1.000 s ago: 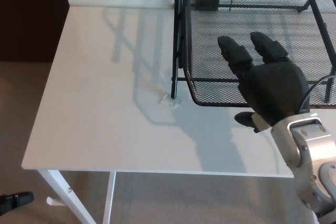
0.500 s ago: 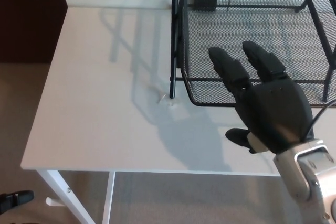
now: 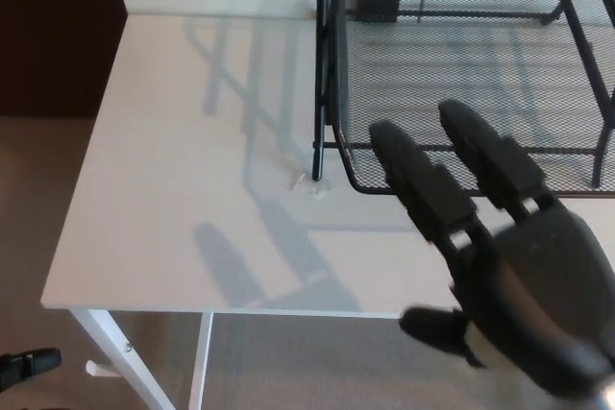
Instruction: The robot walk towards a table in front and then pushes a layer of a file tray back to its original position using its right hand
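The tray (image 3: 461, 74), a black wire-mesh layer in a black frame, sits on the far right part of the white table (image 3: 183, 189). Its near rim juts toward the table's front edge, past the frame's front left post (image 3: 318, 156). A small dark block (image 3: 378, 2) shows at the back, behind the mesh. The right hand (image 3: 500, 256) hangs close to the camera in front of that rim, its 2 fingers (image 3: 413, 175) stretched out and apart, tips overlapping the rim, thumb out to the side, grasping nothing. I cannot tell whether the tips touch the mesh. Shadows of the frame and fingers fall across the table. Tan carpet (image 3: 43, 199) lies to the left.
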`<state>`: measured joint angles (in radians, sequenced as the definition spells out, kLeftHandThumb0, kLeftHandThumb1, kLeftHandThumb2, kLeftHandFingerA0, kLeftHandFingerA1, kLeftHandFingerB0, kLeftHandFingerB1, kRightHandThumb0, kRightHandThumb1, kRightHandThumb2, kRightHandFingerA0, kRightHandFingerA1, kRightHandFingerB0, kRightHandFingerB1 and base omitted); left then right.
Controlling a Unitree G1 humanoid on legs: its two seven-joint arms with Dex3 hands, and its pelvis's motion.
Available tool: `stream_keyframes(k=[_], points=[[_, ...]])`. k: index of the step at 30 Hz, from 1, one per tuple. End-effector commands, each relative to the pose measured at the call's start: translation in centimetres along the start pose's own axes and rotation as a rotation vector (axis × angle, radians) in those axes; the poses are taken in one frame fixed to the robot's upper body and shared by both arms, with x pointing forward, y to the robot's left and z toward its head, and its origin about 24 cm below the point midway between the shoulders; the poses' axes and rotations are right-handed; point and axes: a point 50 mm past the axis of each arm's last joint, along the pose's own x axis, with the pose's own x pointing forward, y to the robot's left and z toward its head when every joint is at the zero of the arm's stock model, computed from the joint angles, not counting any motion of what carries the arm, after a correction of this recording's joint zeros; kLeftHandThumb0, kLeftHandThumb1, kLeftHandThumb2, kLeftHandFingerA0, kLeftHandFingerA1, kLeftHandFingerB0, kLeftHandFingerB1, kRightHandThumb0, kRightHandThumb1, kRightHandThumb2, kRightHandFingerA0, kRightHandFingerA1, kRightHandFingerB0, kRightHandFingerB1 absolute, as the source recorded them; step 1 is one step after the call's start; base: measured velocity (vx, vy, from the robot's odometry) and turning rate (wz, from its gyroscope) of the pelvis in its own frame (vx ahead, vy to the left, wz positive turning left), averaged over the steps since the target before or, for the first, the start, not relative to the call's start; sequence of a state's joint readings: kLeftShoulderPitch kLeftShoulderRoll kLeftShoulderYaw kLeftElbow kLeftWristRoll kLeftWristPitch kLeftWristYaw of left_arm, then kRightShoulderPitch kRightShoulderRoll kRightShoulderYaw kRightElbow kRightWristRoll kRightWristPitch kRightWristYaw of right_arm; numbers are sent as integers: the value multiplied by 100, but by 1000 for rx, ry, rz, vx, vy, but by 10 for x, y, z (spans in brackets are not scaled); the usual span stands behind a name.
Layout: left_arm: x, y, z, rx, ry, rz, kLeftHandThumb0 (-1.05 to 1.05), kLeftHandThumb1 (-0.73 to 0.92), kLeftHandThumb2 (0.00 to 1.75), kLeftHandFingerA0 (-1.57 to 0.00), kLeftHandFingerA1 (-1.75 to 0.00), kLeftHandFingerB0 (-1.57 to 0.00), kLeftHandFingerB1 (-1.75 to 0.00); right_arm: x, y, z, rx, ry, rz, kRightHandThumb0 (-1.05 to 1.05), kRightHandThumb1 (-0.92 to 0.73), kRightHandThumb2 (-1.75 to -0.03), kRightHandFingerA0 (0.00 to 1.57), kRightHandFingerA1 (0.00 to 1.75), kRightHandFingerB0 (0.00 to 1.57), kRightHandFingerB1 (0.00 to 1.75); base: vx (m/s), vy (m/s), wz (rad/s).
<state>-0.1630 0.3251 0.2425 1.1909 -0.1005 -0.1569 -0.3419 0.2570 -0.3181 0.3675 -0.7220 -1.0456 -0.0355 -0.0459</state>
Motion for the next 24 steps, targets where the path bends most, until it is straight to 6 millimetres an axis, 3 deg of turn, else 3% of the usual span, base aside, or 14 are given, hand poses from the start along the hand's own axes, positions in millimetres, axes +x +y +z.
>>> stream_keyframes(k=[1, 6, 9, 11, 18, 24], points=[[-3, 7, -5, -3, 27, 25, 17, 18, 92, -73, -84, -40, -66, -33, -16, 18, 146, -77, -33, -65, -41, -72, 0, 0, 0, 0, 0, 0, 0], [-4, 6, -10, -1, 45, 23, 14, 20, 94, -71, -83, -41, -68, -81, -23, 26, 301, -26, -26, -59, -41, -70, 0, 0, 0, 3, 0, 0, 0], [-6, 7, -14, -4, 57, 23, 16, 20, 93, -70, -83, -39, -67, -112, -21, 18, 385, 94, -4, -62, -39, -70, 0, 0, 0, 0, 0, 0, 0], [-7, 8, -16, -4, 63, 26, 16, 20, 93, -72, -84, -39, -67, -133, -13, 10, 438, 163, 26, -58, -38, -69, 0, 0, 0, 2, 0, 0, 0], [-12, 7, -31, 1, 96, 18, 11, 17, 91, -70, -84, -36, -66, -174, 10, -24, 441, 401, 170, -67, -45, -74, 0, 0, 0, 1, 0, 0, 0], [-12, 6, -31, 18, 93, 17, 10, 18, 94, -69, -84, -39, -68, -204, 52, -63, 516, 681, 281, -67, -46, -73, 0, 0, 0, 0, 0, 0, 0]])
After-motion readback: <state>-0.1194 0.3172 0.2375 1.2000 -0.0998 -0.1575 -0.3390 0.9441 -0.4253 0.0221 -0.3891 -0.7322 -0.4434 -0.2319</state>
